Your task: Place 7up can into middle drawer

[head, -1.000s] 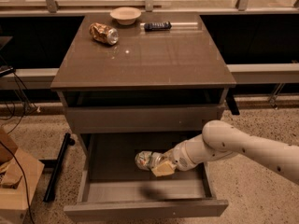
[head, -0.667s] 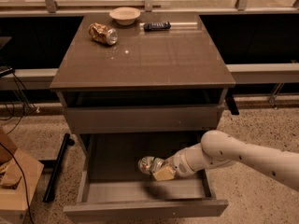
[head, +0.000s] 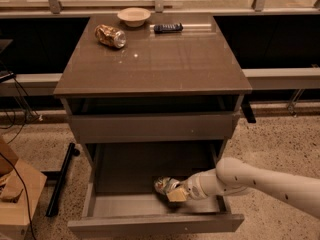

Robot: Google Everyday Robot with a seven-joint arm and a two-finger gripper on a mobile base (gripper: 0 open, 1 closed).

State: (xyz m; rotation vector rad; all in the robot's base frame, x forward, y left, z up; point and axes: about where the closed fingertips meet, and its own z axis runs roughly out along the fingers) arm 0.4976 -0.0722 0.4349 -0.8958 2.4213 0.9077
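— What had changed from a moment before?

— The gripper [head: 172, 193] had sunk lower and come nearer the front strip, carrying the 7up can [head: 164, 185] with it.

— And the fingers?

— The tan, blocky fingers [head: 176, 195] were opening at the can's right end. The can lay tilted on its side, pale and crumpled-looking, inside the middle drawer [head: 155, 224], right of centre and close to the front. Whether it touched the floor, I could not tell.

— The drawer itself?

— It was a shallow grey metal tray with thin side walls, pulled well out. The smooth white arm [head: 250, 179] reached in over its right wall. Above it, the upper drawer [head: 150, 127] showed a taller plain panel.

— Anything on the worktop [head: 150, 64]?

— It was glossy brown. A dented gold-brown can [head: 111, 36] lay at the back left, a round pale bowl [head: 133, 16] stood behind it, and a flat dark object [head: 168, 28] lay beside the bowl.
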